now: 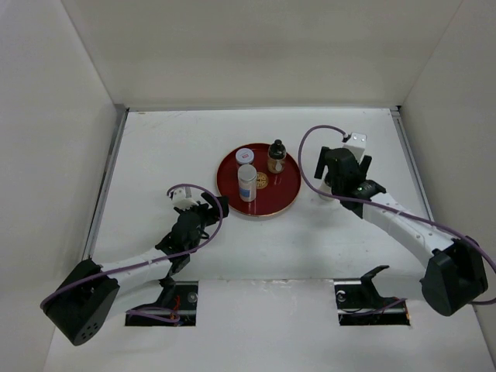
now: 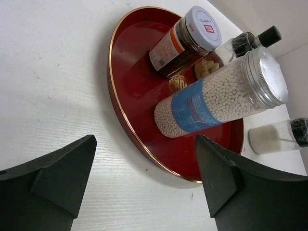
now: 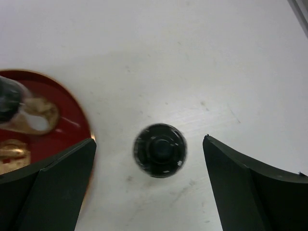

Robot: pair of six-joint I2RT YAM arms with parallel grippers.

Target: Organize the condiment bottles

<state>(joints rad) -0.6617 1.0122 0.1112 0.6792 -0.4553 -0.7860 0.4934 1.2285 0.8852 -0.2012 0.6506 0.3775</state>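
Spread wide, the right pincer (image 3: 149, 144) is hung over a black-capped bottle (image 3: 160, 150), which stands on the table (image 3: 202, 57) just beside the red plate (image 3: 67, 98). A gap is seen at each side of the cap, so nothing is gripped. The left pincer (image 2: 145, 149) is likewise released and empty, near the plate's other side. Three bottles are gathered on the plate: a blue-labelled cylinder (image 2: 211, 101), a brown jar (image 2: 180, 43) and a second black-capped bottle (image 2: 248, 42). If the plate is the goal, the task is judged mostly done, with only the stray bottle left.

Four condiment bottles (image 2: 207, 103), one red plate (image 2: 132, 89).
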